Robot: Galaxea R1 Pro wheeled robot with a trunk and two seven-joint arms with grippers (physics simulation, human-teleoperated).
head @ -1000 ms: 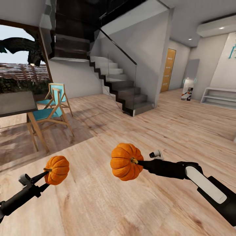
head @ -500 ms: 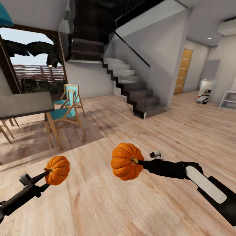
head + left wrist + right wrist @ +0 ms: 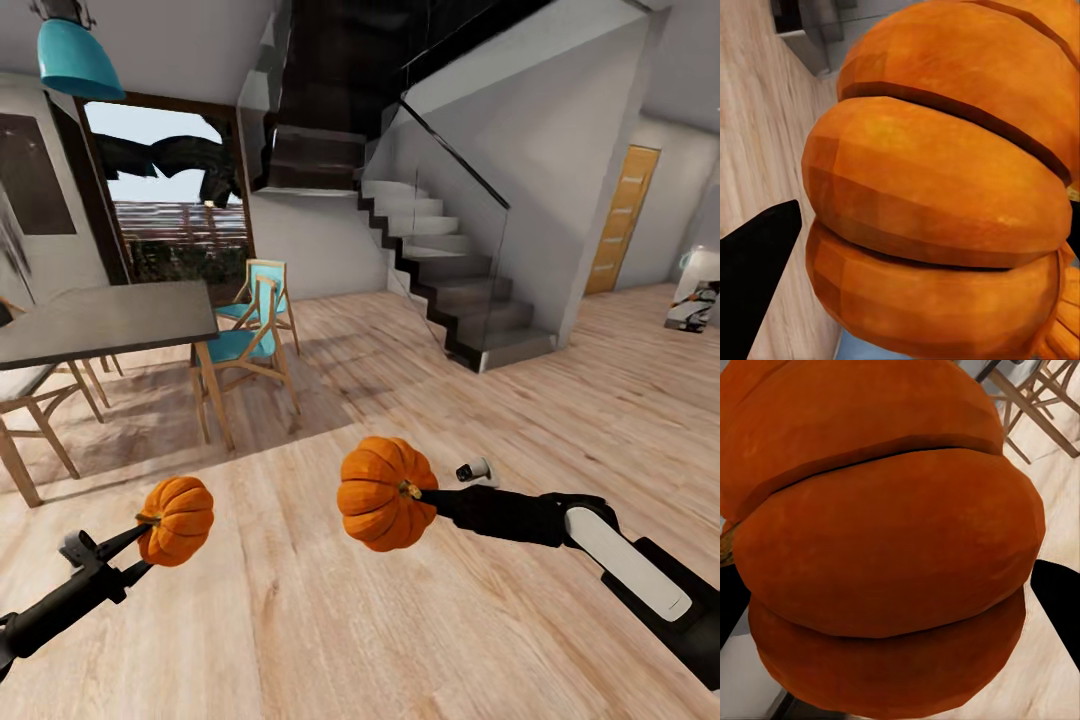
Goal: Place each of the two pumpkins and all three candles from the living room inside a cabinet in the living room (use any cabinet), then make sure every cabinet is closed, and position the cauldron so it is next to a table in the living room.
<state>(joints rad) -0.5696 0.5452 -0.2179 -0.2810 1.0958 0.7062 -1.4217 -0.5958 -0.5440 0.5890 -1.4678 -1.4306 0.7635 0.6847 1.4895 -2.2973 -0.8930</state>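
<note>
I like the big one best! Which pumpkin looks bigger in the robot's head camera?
The pumpkin in the right gripper looks bigger. The one in the left gripper looks smaller, nearer the dining table.

- You are looking into a home's open living and dining area.
- A staircase (image 3: 450,270), dining table (image 3: 100,320), chairs (image 3: 250,330) and wooden floor (image 3: 420,640) are showing it.

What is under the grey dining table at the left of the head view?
Under the grey table lie shaded wooden floor, its pale wooden legs and parts of wooden chairs. The tabletop hides whatever sits farther back beneath it.
</note>
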